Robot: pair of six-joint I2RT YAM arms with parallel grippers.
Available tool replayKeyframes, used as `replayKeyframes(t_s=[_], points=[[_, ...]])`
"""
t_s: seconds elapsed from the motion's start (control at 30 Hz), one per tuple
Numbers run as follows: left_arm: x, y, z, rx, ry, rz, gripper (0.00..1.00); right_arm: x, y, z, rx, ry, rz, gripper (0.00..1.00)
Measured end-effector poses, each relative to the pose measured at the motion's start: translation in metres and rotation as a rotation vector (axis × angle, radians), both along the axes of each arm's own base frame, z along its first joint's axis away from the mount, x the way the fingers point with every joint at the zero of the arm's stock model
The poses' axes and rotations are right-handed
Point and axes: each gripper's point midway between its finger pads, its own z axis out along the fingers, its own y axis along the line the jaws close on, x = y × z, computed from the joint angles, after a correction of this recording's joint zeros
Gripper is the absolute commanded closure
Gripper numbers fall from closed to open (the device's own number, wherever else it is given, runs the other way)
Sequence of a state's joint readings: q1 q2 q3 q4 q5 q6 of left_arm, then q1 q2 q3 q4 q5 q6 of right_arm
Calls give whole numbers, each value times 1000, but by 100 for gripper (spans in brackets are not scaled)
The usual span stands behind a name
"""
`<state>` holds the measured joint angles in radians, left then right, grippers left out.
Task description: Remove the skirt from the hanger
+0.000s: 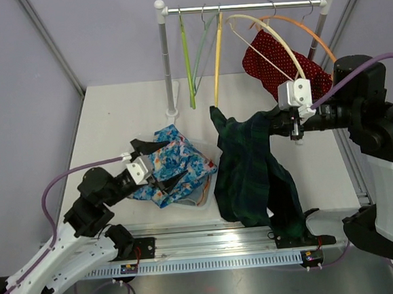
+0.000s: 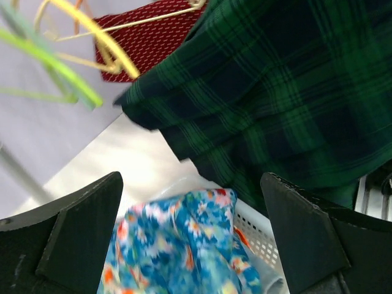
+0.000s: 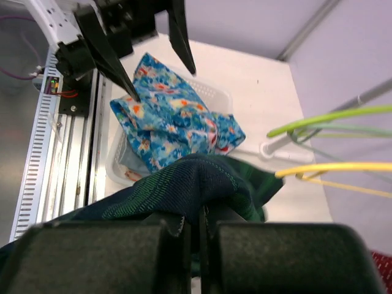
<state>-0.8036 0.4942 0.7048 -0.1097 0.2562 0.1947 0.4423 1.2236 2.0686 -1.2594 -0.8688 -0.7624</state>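
Right tool (image 1: 296, 129): clenched on green plaid skirt (image 1: 250, 173), right of centre
Left tool (image 1: 158, 167): released, over floral cloth (image 1: 180, 158)

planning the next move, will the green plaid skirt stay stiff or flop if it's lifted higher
Likely floppy: the green plaid skirt hangs in long folds from the right jaws. Probably light, since one pinch holds it. Its hem may drag on the table.

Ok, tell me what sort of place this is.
Probably a robotics lab test cell, not a home: plain partition walls box in a white table, a tabletop clothes rail stands on it, and the robot arms mount on an aluminium rail.
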Motion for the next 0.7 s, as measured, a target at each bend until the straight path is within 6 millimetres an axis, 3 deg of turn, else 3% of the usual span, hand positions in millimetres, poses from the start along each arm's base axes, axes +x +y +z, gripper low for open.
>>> replayKeyframes(t_s=[0.13,0.3,0.4,0.47,0.53,0.6,0.63,0.7], points=[[10,-38,23,41,-68,-121,1,-7,10,20,36,-20,99,100],[5,-106,74,-4,-164,-334,1,-6,24,16,60,68,177,100],[-7,-146,84,-11,-181,-471,1,-8,28,13,70,119,207,100],[-15,-169,78,-3,-176,-560,3,-10,29,14,79,140,220,100],[-25,-185,63,12,-144,-653,25,-12,29,16,88,146,223,100],[-33,-195,46,31,-88,-727,58,-14,28,19,94,145,217,100],[-34,-198,40,39,-67,-747,99,-14,27,19,93,147,207,100],[-34,-199,40,46,-50,-754,100,-16,24,19,89,153,180,100]])
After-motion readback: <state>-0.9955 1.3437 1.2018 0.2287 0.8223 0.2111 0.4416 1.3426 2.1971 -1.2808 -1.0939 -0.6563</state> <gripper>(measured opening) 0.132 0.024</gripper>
